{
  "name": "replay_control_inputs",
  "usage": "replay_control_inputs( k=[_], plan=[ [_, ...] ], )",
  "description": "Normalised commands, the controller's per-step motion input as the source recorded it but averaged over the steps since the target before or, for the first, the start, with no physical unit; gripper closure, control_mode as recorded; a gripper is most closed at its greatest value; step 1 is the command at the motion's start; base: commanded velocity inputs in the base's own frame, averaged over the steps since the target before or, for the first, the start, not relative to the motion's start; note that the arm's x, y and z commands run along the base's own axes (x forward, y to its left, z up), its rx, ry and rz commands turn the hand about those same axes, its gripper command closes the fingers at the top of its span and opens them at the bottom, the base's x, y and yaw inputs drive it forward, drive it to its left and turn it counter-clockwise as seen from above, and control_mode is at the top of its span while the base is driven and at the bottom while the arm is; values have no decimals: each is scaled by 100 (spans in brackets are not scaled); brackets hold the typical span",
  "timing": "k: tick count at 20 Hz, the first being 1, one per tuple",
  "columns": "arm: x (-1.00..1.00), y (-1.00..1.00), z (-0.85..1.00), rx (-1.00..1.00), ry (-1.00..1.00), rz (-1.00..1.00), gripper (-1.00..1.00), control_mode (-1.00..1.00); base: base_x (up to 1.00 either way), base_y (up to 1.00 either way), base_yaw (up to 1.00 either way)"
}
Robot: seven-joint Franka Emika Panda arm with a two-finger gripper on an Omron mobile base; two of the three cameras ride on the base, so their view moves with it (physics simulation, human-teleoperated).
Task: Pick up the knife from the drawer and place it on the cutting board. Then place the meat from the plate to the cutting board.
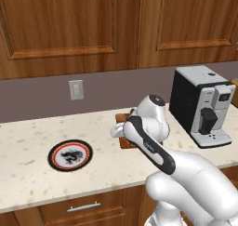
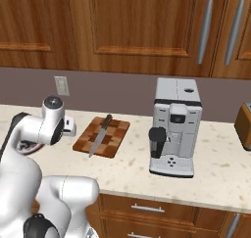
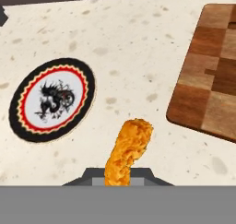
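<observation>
The meat (image 3: 128,150), an orange breaded strip, is pinched between the fingers of the gripper (image 3: 120,180) and held above the speckled counter (image 3: 133,57), between the plate (image 3: 51,98) and the cutting board (image 3: 207,87). The plate is seen bare near the counter's front edge. The knife (image 2: 100,135) is laid lengthwise on the checkered cutting board, handle toward the back wall. A coffee machine (image 2: 174,127) is seen to the board's right.
</observation>
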Motion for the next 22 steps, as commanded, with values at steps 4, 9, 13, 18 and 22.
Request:
replay_control_inputs(
  k=[4, 9, 13, 18, 22],
  plan=[
    [3, -45, 0, -1, 2, -11, 100, -100, 0, 0, 0],
    [22, -21, -9, -5, 0, -6, 100, -100, 0, 0, 0],
    [28, -18, -11, -5, 0, -4, 100, -100, 0, 0, 0],
    [35, -14, -13, -3, 0, -3, 100, -100, 0, 0, 0],
    [51, -19, -1, 0, 11, -1, 100, -100, 0, 0, 0]
  ],
)
